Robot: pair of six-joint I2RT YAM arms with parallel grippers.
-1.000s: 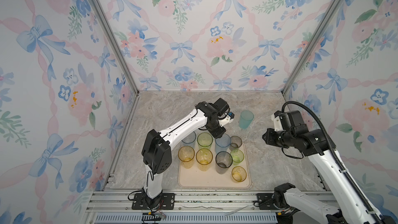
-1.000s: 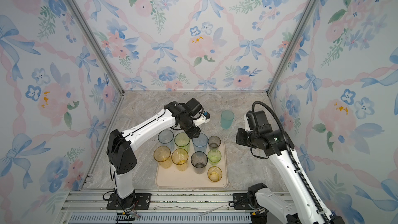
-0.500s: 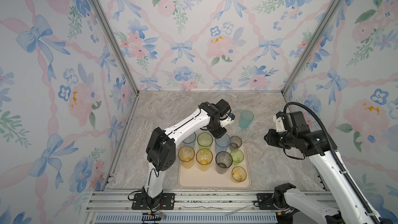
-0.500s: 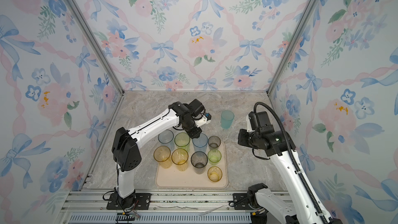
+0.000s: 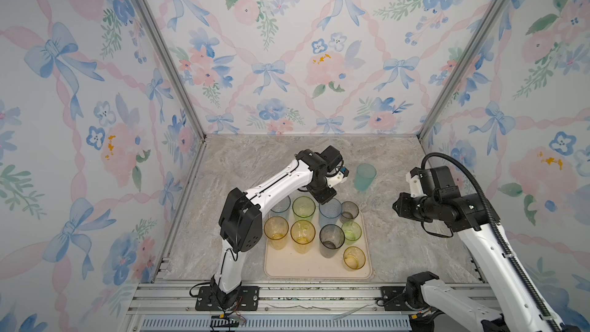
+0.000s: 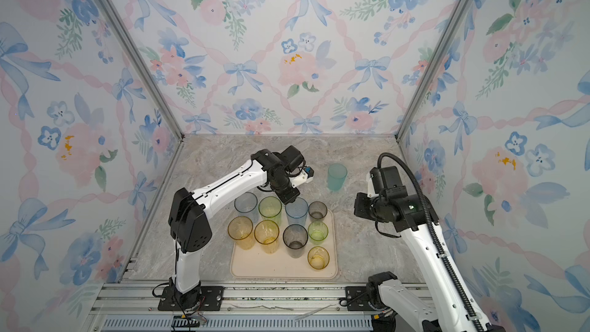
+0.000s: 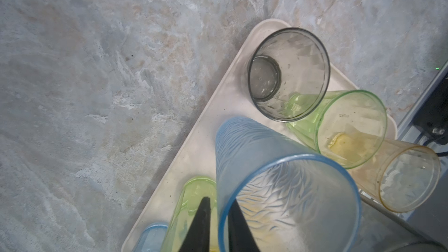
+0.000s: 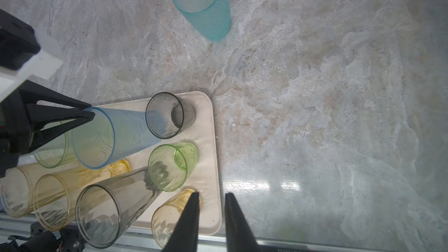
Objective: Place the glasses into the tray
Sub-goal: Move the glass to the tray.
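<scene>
The cream tray [image 5: 306,271] [image 6: 274,271] holds several glasses, tall and short. At its far edge stands a tall blue glass [image 5: 330,217] [image 7: 278,166] [image 8: 126,132]. My left gripper [image 5: 325,198] [image 7: 219,201] reaches down onto it, one finger inside the rim and one outside, pinching the wall. A teal glass [image 5: 365,176] [image 6: 336,176] [image 8: 203,8] stands alone on the table beyond the tray's far right corner. My right gripper [image 8: 210,196] [image 5: 397,207] hovers over the tray's right rim, slightly open, holding nothing.
Close round the blue glass stand a short grey glass [image 5: 349,211], a tall green one [image 5: 303,207] and a tall grey one [image 5: 332,240]. A short amber glass [image 8: 169,214] sits well below my right fingers. Floral walls enclose the marble table on three sides.
My left jaws have narrowed onto the blue glass's rim, and the left arm's elbow has shifted slightly right. The right arm has drifted a little right and toward the front.
</scene>
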